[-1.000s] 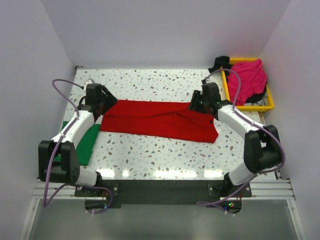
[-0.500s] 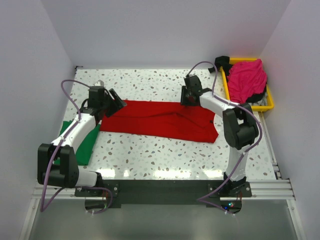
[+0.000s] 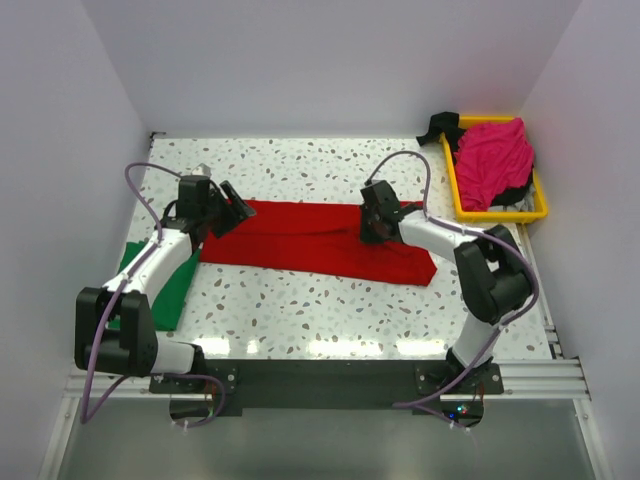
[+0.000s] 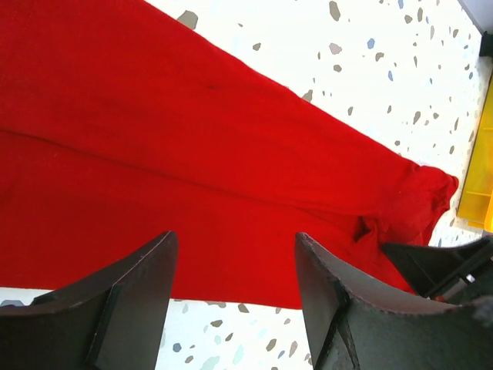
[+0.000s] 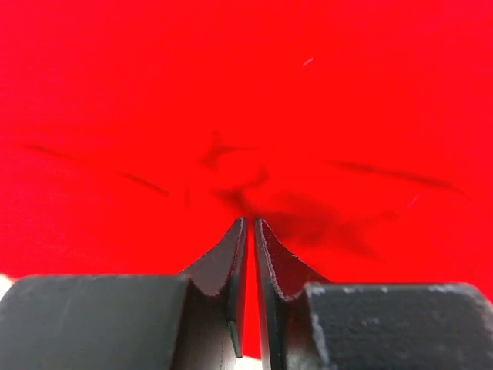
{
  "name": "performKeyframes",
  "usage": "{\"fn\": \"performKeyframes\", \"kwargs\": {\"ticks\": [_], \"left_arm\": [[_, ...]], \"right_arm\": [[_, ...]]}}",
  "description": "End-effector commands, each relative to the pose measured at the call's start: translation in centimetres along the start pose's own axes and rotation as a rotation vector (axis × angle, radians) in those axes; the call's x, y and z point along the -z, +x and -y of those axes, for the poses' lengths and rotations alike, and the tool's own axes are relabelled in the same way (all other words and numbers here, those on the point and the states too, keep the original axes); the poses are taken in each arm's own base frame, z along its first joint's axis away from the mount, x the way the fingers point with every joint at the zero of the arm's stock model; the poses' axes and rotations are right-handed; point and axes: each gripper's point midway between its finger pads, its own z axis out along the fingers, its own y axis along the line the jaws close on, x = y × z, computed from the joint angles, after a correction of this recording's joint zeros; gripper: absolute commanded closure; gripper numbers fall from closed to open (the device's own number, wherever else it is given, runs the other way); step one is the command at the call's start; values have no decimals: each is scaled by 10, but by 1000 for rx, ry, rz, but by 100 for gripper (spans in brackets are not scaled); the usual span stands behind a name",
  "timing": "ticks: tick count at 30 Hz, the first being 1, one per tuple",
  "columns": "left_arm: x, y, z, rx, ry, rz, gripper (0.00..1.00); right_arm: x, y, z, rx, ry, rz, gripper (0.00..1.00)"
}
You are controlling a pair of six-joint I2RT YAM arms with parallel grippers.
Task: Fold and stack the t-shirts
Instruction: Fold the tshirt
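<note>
Where both arms reach out, tabletop (image 3: 300, 310): white with dark speckles
Red t-shirt (image 3: 300, 240): laid out as a long band across the middle of the tabletop, left to right; creased and bunched towards its right end
Green t-shirt (image 3: 175, 285): at the left edge of the tabletop; partly hidden under the left arm; near the red t-shirt's left end
Yellow tray (image 3: 500, 213): far right corner of the tabletop
Magenta t-shirt (image 3: 492, 160): heaped in the yellow tray; crumpled
Left gripper (image 4: 235, 247): over the red t-shirt's left end; jaws wide apart; nothing between them
Right gripper (image 5: 250, 223): down on the red t-shirt, right of its middle; jaws almost together, nothing between them
</note>
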Motion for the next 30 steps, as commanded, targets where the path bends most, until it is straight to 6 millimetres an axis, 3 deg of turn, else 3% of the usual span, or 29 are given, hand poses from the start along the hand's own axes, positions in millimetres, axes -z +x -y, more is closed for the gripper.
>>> {"fn": "performKeyframes", "kwargs": {"ticks": [1,3,8,11,16,25,30], "left_arm": [[7,-15,8,-17,25,68,33],[5,-17,9,-34,28,75,34],[-1,-21,8,-73,18,69,34],[-4,-19,7,-80,21,59,34],[-1,-15,20,-84,91,36,34],[15,-9,45,-137,170,10,33],[16,-1,45,-161,187,-24,33]], "right_arm": [[24,-17,-36,-58,-145,90,87],[26,-11,-46,-67,-198,84,86],[42,-20,-59,-60,-266,99,83],[57,-29,-43,-43,-188,140,72],[60,-25,-5,-51,-22,187,61],[48,-34,5,-82,55,231,56],[37,-28,5,-115,52,235,55]]}}
